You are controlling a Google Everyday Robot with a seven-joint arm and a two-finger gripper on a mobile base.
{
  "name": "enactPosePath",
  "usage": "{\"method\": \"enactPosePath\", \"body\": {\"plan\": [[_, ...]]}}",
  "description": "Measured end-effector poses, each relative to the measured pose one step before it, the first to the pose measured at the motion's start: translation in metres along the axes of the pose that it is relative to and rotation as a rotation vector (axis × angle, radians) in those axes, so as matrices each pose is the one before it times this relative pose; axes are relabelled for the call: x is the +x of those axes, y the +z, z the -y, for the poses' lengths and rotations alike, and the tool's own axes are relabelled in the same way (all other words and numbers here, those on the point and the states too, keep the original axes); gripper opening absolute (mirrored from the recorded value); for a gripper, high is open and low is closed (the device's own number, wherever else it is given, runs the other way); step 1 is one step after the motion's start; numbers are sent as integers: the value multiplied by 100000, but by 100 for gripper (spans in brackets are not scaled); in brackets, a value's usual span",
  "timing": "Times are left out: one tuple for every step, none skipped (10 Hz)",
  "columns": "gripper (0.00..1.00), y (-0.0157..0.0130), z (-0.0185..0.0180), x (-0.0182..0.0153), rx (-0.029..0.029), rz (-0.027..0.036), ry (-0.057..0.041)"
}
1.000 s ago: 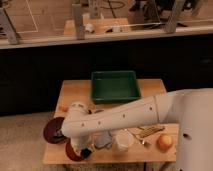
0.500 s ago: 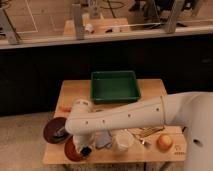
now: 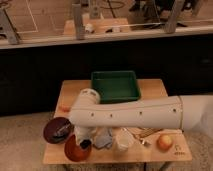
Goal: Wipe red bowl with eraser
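The red bowl [image 3: 75, 150] sits at the table's front left corner, partly covered by my arm. My gripper [image 3: 83, 140] hangs down from the white arm's elbow [image 3: 88, 100] over the bowl's right rim. A small dark block, the eraser [image 3: 86, 144], shows at the gripper's tip, over the inside edge of the bowl. The gripper looks shut on it. The far half of the bowl is hidden behind the wrist.
A maroon dish with a utensil [image 3: 57, 129] lies just left of the bowl. A blue-grey sponge [image 3: 103, 138], a white cup [image 3: 123, 140], wooden utensils [image 3: 143, 133] and an orange fruit [image 3: 164, 142] line the front. A green tray [image 3: 115, 85] stands at the back.
The arm's elbow has shifted a little to the right and up. The gripper with the eraser has stayed over the red bowl, moving slightly toward its right rim.
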Motion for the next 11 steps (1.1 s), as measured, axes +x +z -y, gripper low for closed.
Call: {"method": "enactPosePath", "body": {"plan": [[15, -31, 522, 62, 472, -178, -1064], [15, 85, 1155, -72, 400, 176, -2609], [15, 188, 863, -181, 632, 436, -1906], [15, 209, 13, -258, -504, 970, -681], [15, 358, 101, -321, -239, 1222, -962], [15, 439, 187, -323, -54, 1394, -1174], [15, 271, 268, -235, 140, 869, -997], [15, 355, 378, -418, 457, 1275, -1320], [15, 292, 279, -461, 553, 1185, -1017], [15, 233, 300, -599, 448, 982, -1041], [15, 296, 207, -801, 3, 1174, -1228]]}}
